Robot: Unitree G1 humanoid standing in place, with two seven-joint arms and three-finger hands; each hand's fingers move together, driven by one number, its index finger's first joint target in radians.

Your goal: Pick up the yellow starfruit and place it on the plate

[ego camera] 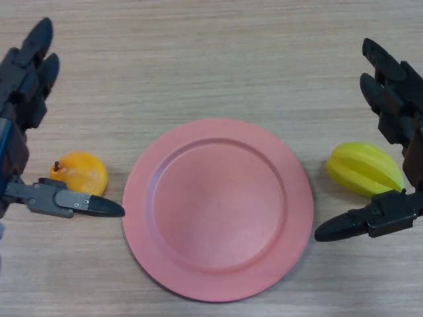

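A yellow starfruit (364, 169) lies on the wooden table just right of a pink plate (217, 277). The plate sits at the centre and holds nothing. My right hand (396, 99) is open at the right edge, its fingers above the starfruit and its thumb (357, 223) below it, not touching the fruit. My left hand (23, 72) is open at the left edge, with its fingers far up and its thumb (73, 201) pointing toward the plate.
An orange fruit (79, 173) lies left of the plate, between the left hand's fingers and thumb. The wooden table (211, 59) stretches behind the plate.
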